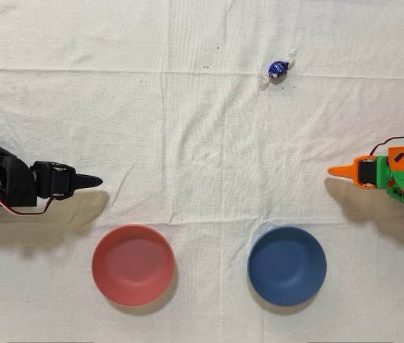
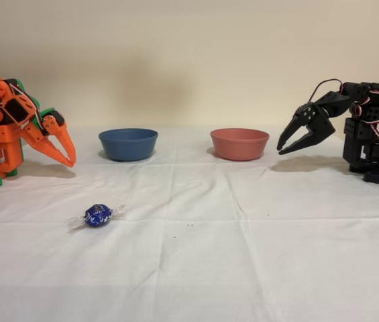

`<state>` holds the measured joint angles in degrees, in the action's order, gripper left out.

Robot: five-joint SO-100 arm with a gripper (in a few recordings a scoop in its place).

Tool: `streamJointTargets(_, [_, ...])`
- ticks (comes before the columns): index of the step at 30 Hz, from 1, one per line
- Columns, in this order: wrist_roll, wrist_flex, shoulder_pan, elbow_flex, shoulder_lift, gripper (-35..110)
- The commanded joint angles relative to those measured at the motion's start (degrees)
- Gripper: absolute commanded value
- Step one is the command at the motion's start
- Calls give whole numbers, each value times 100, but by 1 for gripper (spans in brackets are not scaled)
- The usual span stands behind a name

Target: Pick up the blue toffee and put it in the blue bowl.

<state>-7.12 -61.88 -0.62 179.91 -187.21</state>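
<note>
The orange arm sits folded at its own side of the white cloth point(image 1: 202, 143), with its gripper point(image 2: 67, 155) pointing down and hanging just above the cloth. The two pointy fingers look pressed together at the tips, and nothing is between them. I think it is resting there because the job has not started yet.

The blue toffee point(image 1: 277, 68) lies alone on the cloth, well apart from the gripper and from both bowls. In the overhead view, its twisted ends stick out slantwise, one up to the right and one down to the left. That is its long way.

The blue bowl point(image 1: 287, 265) stands upright and has nothing in it. The pink-red bowl point(image 1: 132, 264) stands beside it. The black arm point(image 2: 367, 131) is idle.
</note>
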Motion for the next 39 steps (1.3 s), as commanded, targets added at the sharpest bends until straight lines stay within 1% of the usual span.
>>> streamJointTargets(1, [-53, -18, -44, -79, 9, 0])
streamJointTargets(17, [-44, -18, -70, -79, 9, 0])
streamJointTargets(21, [79, -18, -369, -79, 9, 0])
streamJointTargets(26, [105, 193, -352, -105, 299, 0])
streamJointTargets(35, [202, 193, -536, -1503, 1336, 0])
streamJointTargets(39, [246, 185, -747, -2373, 2145, 0])
